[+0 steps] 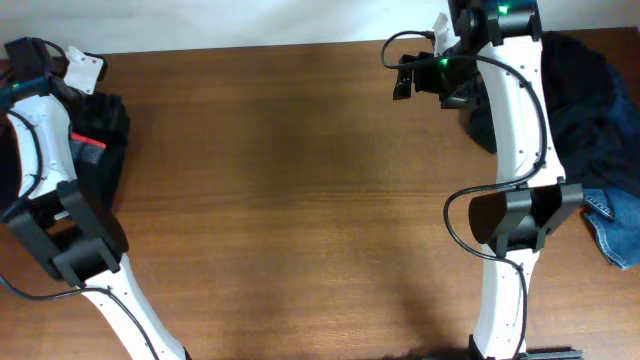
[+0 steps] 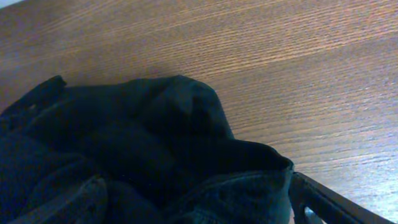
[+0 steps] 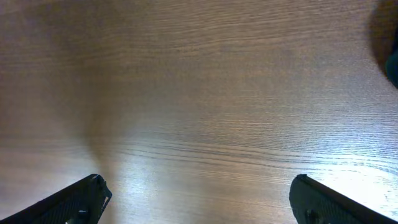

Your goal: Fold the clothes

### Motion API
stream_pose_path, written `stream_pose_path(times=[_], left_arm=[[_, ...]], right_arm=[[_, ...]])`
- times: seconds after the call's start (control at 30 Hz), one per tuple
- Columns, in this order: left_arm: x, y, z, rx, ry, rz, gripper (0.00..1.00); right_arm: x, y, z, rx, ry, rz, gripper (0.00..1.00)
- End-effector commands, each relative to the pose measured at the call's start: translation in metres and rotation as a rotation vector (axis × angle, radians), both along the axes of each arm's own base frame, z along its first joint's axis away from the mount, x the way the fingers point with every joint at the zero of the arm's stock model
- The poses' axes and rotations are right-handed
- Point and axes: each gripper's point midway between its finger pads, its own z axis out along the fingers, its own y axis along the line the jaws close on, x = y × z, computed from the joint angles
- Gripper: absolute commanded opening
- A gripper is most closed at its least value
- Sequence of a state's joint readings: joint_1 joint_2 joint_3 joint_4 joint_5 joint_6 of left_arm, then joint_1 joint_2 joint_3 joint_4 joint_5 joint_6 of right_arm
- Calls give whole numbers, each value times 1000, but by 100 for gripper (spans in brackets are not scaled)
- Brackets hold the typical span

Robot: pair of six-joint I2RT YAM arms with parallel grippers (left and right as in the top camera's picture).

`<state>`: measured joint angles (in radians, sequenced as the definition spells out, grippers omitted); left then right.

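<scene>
Two heaps of clothes sit at opposite edges of the brown wood-grain table point(image 1: 280, 180), well apart, with bare wood between them. At the left edge lies a crumpled mound of black soft fabric point(image 1: 108, 125), and a small red-and-grey banded piece point(image 1: 90, 150) shows on the side nearest the left arm. At the right edge a larger rumpled pile of very dark, blue-black cloth point(image 1: 590, 100) spreads behind the white right arm, and a fold of blue denim jeans point(image 1: 612, 225) pokes out just below it, near the arm's black elbow joint. The left gripper point(image 1: 30, 58) hangs at the far left corner, just beside the black mound. In the left wrist view, that mound fills the lower left. One black finger point(image 2: 323, 202) shows clearly, out at the lower right edge and touching the cloth's rim; the other shows faintly against the dark fabric at the lower left. This pincer is spread, not pinching the cloth. The right gripper point(image 3: 199, 199) is over bare wood near the table's far edge, left of the dark pile. Its jaws are spread wide, one black finger at each lower corner of the right wrist view, with nothing between them but tabletop.
</scene>
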<state>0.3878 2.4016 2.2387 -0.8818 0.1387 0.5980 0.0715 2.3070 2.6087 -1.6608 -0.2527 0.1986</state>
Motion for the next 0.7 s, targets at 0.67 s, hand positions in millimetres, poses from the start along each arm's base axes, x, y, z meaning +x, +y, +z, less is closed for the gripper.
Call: stream_pose_path(times=[0.67], left_arm=[[-8, -74, 150, -195, -146, -30, 99]], right_arm=[[14, -10, 7, -64, -82, 19, 99]])
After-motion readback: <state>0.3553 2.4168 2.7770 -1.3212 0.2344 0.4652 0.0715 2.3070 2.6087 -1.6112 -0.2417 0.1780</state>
